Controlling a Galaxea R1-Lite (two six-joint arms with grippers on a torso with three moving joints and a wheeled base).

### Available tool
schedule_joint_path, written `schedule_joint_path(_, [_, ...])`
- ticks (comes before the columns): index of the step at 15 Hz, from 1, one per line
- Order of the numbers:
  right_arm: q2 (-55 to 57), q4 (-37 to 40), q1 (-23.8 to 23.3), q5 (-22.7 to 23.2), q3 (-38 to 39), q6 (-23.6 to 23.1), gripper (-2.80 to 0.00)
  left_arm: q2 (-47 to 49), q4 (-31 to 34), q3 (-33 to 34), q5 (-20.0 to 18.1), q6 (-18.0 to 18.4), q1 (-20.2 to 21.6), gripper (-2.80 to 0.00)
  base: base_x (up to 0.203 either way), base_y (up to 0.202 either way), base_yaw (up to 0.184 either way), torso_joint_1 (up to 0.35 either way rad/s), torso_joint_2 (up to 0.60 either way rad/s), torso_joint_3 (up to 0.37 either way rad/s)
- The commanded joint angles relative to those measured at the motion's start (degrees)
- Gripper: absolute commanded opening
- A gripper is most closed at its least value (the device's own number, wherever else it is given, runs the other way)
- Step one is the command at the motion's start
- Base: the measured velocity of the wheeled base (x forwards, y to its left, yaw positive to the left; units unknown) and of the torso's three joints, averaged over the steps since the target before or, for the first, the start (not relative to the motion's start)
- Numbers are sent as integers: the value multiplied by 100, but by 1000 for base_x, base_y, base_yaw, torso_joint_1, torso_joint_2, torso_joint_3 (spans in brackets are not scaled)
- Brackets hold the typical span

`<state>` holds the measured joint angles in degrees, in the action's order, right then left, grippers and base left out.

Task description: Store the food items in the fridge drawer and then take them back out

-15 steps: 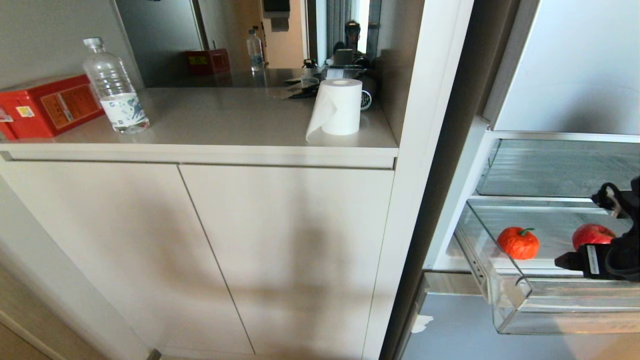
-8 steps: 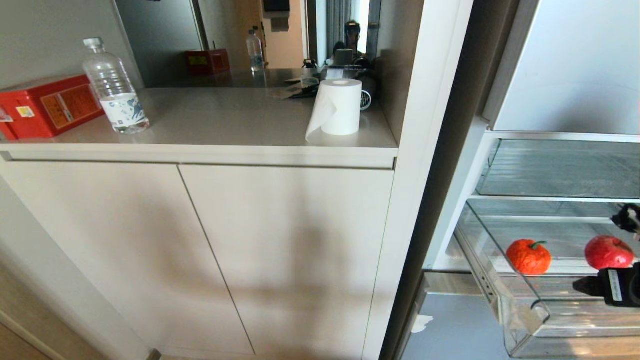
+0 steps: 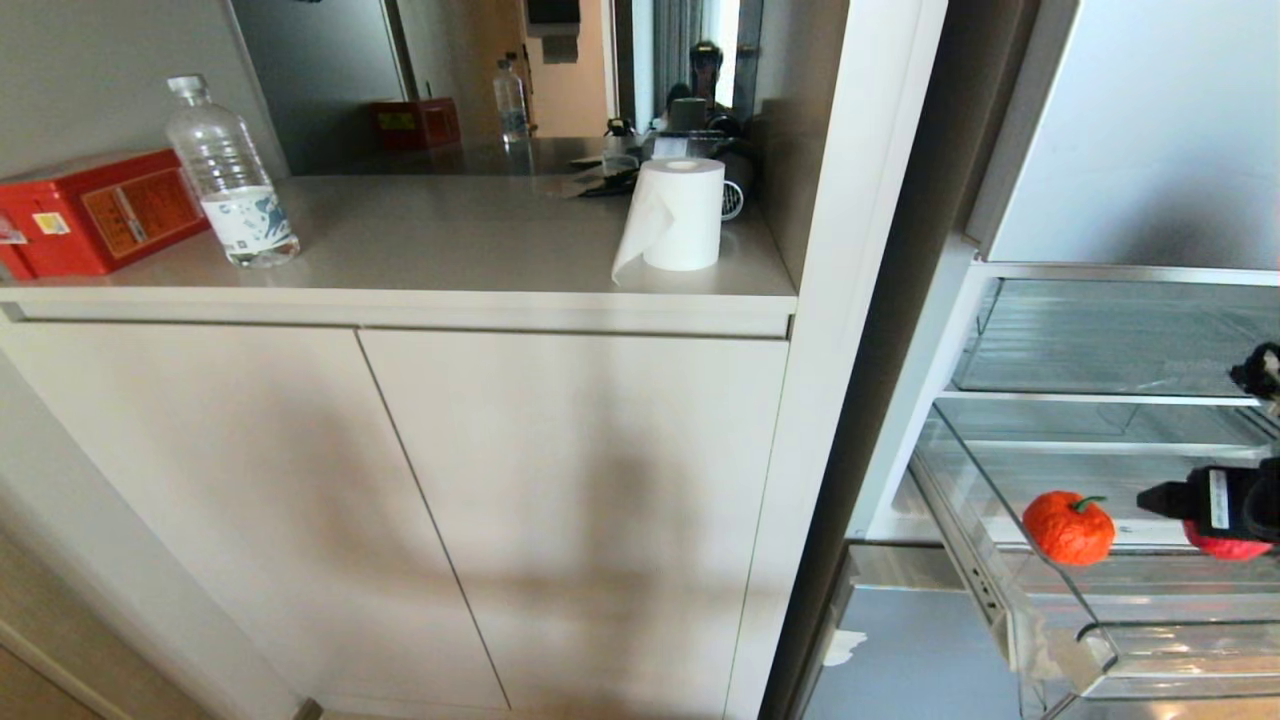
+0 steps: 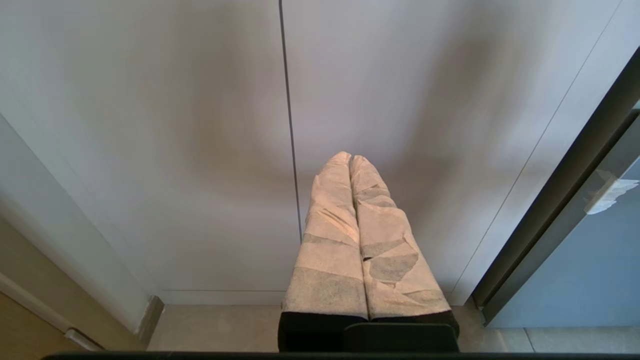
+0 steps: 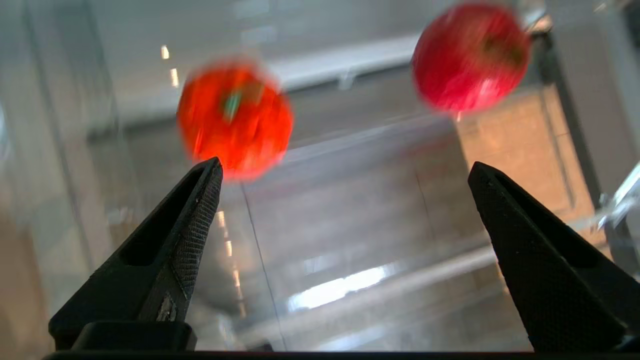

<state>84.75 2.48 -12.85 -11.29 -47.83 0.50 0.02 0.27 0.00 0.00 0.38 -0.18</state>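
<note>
**Right gripper wide open above the pulled-out fridge drawer**

Right gripper [image 5: 345,175] hangs over the fridge drawer [image 3: 1100,640] at the far right of the scene with its two black fingers [image 5: 200,200] spread as wide as they go and nothing between them. In the head view only its dark tip [image 3: 1210,500] shows at the right edge, above the drawer and in front of a red apple [image 3: 1225,545].

Going from left to right: a red box [image 3: 95,210] sits at the left end of the counter [image 3: 450,240], with a clear water bottle [image 3: 228,180] just beside it. Further right on the counter stands a white paper roll [image 3: 680,215], a loose sheet hanging from its left side. Below the counter are two plain cabinet doors [image 3: 560,520]. The left gripper [image 4: 350,165] is parked low in front of those doors, its two wrapped fingers pressed together and holding nothing.

Right of the white upright panel, the open fridge shows a clear upper bin [image 3: 1110,340] and, beneath it, the clear drawer pulled out toward the near side. The small orange-red pumpkin [image 3: 1068,527] with a green stem rests on the drawer floor near its left wall. The apple lies to its right in the same drawer, well apart from it. In the right wrist view the pumpkin [image 5: 235,117] sits beyond the left finger and the apple [image 5: 470,55] is further off, toward the right finger; neither is touched.
</note>
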Motion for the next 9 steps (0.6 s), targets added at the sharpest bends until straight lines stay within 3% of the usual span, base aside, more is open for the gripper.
schedule_joint_path(1, [668,-154,-179,-21,-370,36,0,6,0,0,0,-3,1,-280,0,0,0,0,0,0])
schedule_joint_path(9, [2261,-669,-939,-71,-1385,282,0,6,0,0,0,6,1,-280,0,0,0,0,0,0])
